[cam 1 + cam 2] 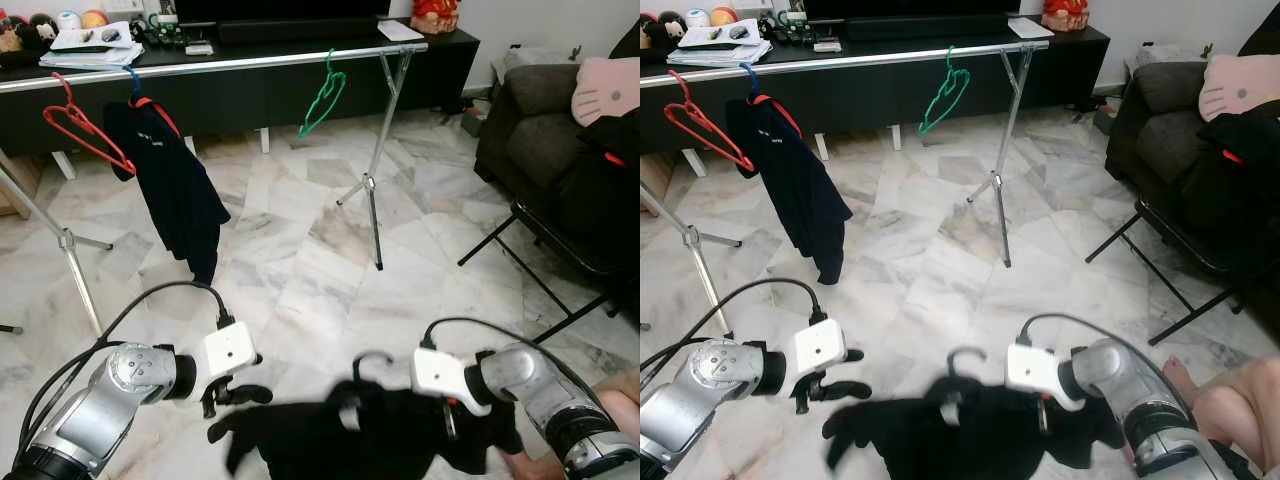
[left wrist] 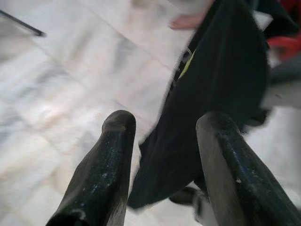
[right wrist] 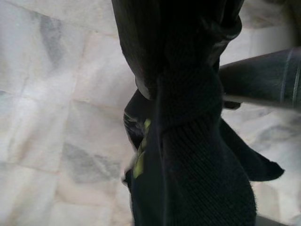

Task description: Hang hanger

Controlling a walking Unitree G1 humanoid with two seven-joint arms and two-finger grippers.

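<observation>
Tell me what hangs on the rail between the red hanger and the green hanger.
A dark navy shirt on its own hanger hangs between the red hanger and the green hanger on the silver rail, seen in both eye views.

Marble floor (image 1: 300, 260), dark sofa (image 1: 540, 120), folding chair (image 1: 560, 250)

A pale marble floor (image 1: 300, 270) with grey veining is spreading across the room, catching soft, even light. A long black cabinet (image 1: 250, 90) is running along the far wall, its tabletop (image 1: 290, 45) carrying papers and small clutter. A dark brown sofa (image 1: 530, 120) is sitting at the right, with a black folding chair (image 1: 560, 260) standing just in front of it.
</observation>
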